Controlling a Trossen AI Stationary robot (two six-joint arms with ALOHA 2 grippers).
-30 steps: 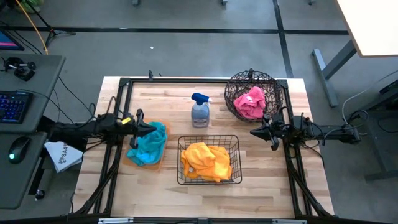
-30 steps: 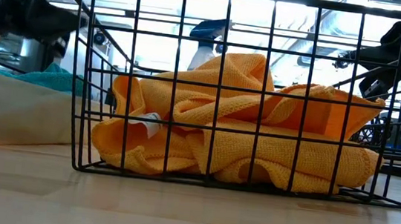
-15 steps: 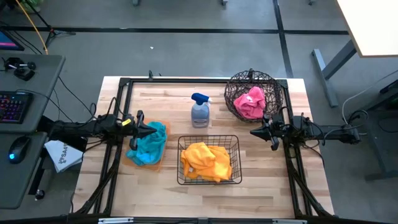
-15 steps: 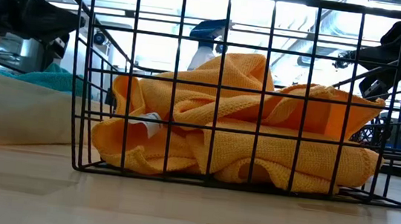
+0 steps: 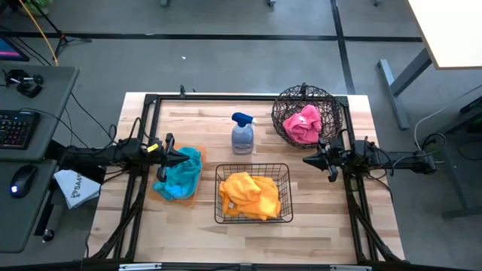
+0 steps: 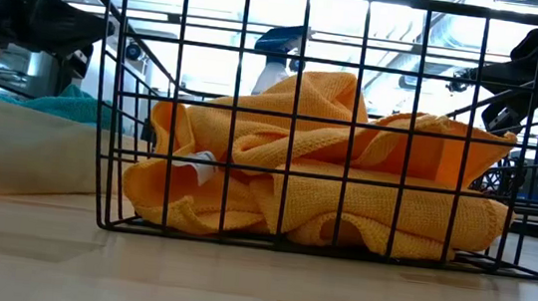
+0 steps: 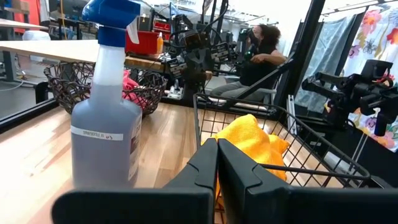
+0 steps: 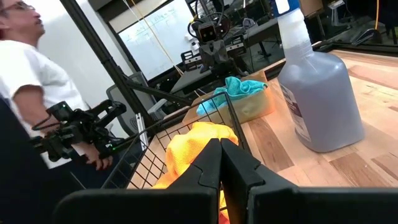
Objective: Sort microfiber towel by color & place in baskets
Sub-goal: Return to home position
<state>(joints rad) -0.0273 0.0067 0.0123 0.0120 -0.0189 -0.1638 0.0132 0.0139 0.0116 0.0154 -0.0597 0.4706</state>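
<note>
Orange towels [image 5: 249, 193] fill the black rectangular wire basket [image 5: 253, 219] at the table's near middle, also shown in the low view [image 6: 317, 166]. Pink towels [image 5: 302, 123] lie in the dark round wire basket [image 5: 280, 105] at the far right. Teal towels [image 5: 181, 173] rest in the orange bin [image 5: 172, 197] at the left. My left gripper [image 5: 186, 156] hovers shut over the bin's far edge, its fingers together in its wrist view [image 7: 217, 152]. My right gripper [image 5: 306, 159] hangs shut to the right of the rectangular basket, its fingers closed in its wrist view [image 8: 221, 152].
A grey spray bottle with a blue trigger [image 5: 242, 135] stands upright at the table's far middle, between the bin and the round basket. A person in a white shirt [image 8: 28, 81] shows beyond the table. Bare wood lies along the near edge [image 5: 248, 239].
</note>
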